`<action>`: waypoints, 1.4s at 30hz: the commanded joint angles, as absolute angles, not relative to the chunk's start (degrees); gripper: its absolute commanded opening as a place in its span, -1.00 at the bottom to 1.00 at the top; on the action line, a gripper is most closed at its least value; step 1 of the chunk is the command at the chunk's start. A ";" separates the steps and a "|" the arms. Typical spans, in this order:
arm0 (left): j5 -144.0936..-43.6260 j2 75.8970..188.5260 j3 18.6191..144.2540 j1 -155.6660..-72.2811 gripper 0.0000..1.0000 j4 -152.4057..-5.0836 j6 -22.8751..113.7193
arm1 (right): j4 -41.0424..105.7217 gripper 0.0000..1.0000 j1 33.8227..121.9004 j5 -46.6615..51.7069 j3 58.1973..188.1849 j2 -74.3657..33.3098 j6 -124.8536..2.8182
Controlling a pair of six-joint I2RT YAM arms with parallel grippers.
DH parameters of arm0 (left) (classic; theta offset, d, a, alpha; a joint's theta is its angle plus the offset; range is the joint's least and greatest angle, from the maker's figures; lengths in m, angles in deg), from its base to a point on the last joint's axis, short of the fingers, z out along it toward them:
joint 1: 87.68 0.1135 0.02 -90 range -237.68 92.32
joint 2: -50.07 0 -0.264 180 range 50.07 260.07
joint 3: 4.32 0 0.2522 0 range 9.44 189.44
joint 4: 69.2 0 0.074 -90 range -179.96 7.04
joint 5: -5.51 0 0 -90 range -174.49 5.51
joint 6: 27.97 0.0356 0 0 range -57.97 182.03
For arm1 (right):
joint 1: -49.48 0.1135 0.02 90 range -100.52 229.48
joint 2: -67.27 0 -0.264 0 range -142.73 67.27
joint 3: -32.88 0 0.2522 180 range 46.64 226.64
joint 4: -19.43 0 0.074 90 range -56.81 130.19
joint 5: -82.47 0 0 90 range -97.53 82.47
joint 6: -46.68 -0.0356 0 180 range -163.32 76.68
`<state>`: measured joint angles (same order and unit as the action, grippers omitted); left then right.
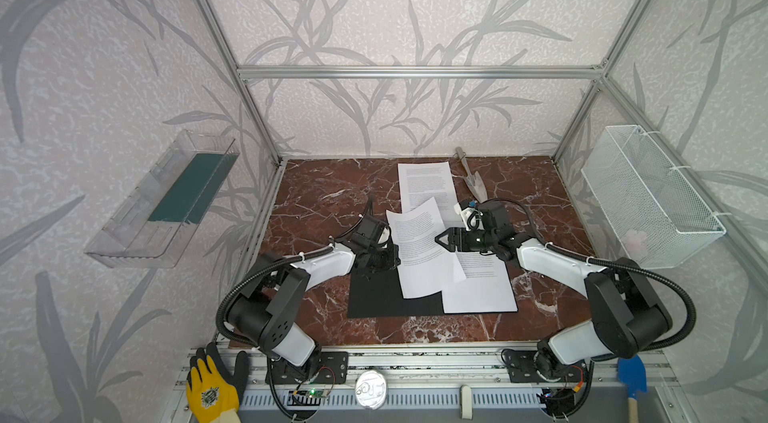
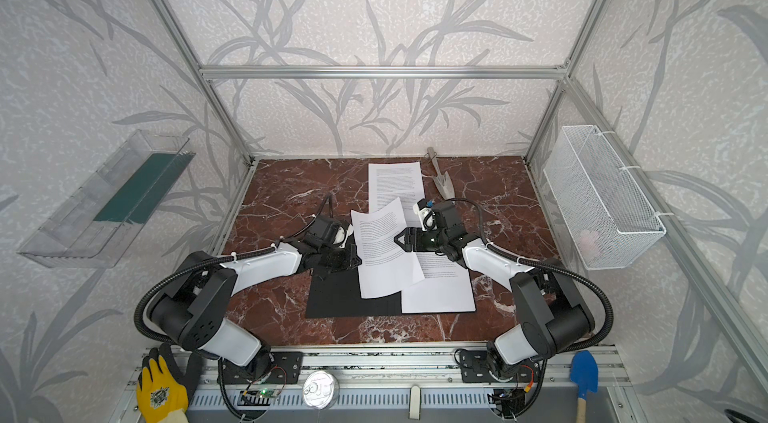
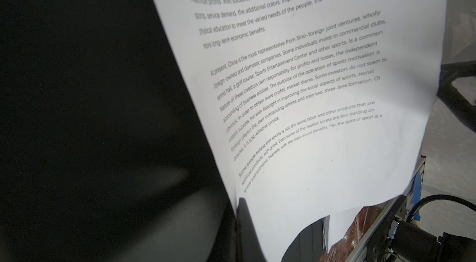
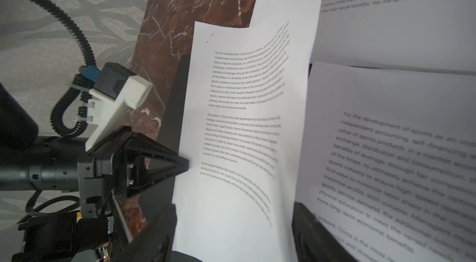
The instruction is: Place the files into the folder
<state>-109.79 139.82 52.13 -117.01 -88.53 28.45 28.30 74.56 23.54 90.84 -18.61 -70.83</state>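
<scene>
A printed paper sheet (image 1: 419,258), light, floppy and likely to crease, arches above the black folder (image 1: 374,296) on the marble tabletop (image 1: 324,200). The left claw (image 4: 185,166) is pinched shut on its left edge. The right claw (image 1: 441,239) stands open astride the opposite edge, probably the safest hold. A second sheet (image 1: 426,182) lies flat behind, and a third sheet (image 1: 478,292) lies at the folder's right edge.
</scene>
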 commanded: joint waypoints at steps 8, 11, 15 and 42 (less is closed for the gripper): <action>-109.80 140.16 52.92 -117.41 -1.00 -87.72 29.20 | 29.14 0.08 75.65 22.89 92.78 -21.47 -69.12; -110.00 139.89 52.80 -117.45 -1.00 -87.45 29.10 | 29.78 -0.02 75.92 20.89 93.00 -22.03 -68.51; -110.32 139.90 52.78 -117.43 -1.00 -87.21 29.01 | 29.50 -0.17 75.89 21.21 93.43 -23.07 -68.93; -106.79 124.37 47.26 -117.50 -0.56 -84.84 27.31 | 36.99 -1.00 75.85 19.46 91.89 -10.48 -68.28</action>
